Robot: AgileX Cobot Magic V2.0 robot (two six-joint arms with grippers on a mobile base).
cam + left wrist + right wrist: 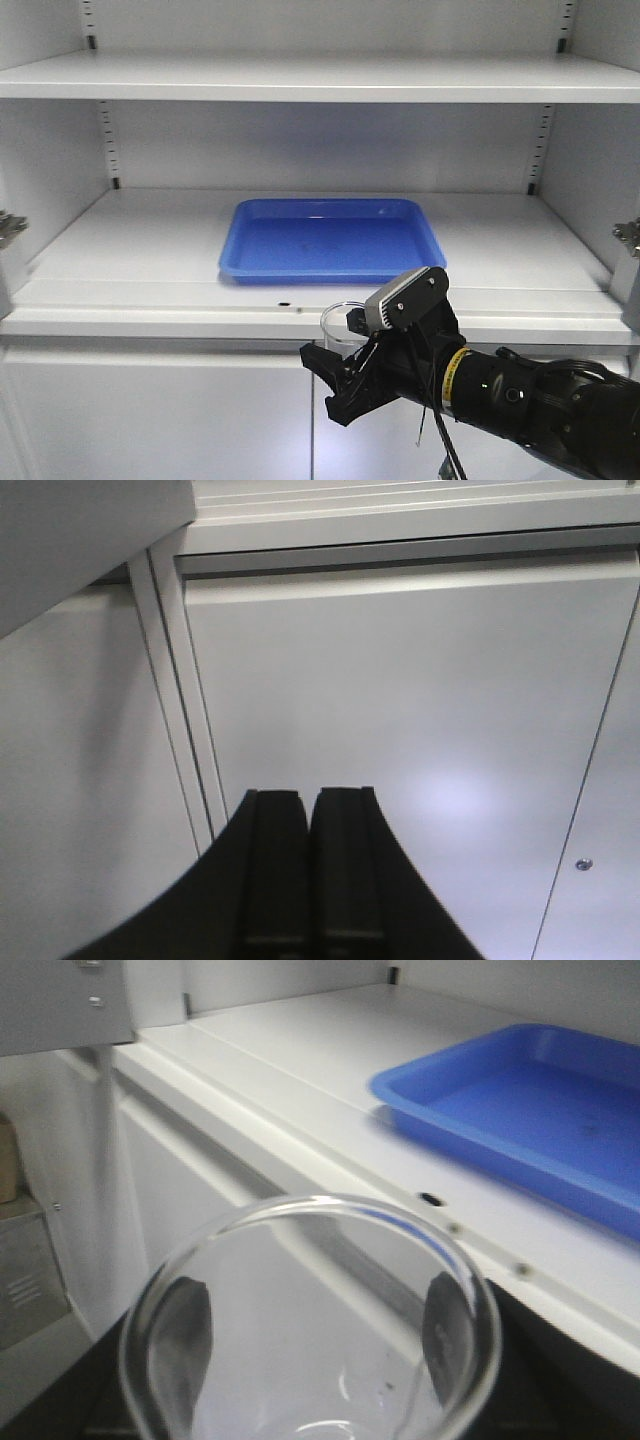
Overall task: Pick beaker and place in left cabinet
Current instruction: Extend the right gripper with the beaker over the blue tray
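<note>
Right gripper [340,372] of mine, black, is clamped on the small clear glass cylindrical beaker [343,322]. It stands upright at lower centre of the front view, just below the front lip of the light grey metal cabinet [140,250] shelf that bears a blue plastic tray [330,240]. My left gripper [310,805] is closed on nothing.

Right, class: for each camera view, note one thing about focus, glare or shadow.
Front-facing view: sharp, pale reflections on the blue tray. Left wrist view: left gripper a dark silhouette, bright patch on the cabinet door. Right wrist view: beaker rim blurred, close to the lens.
</note>
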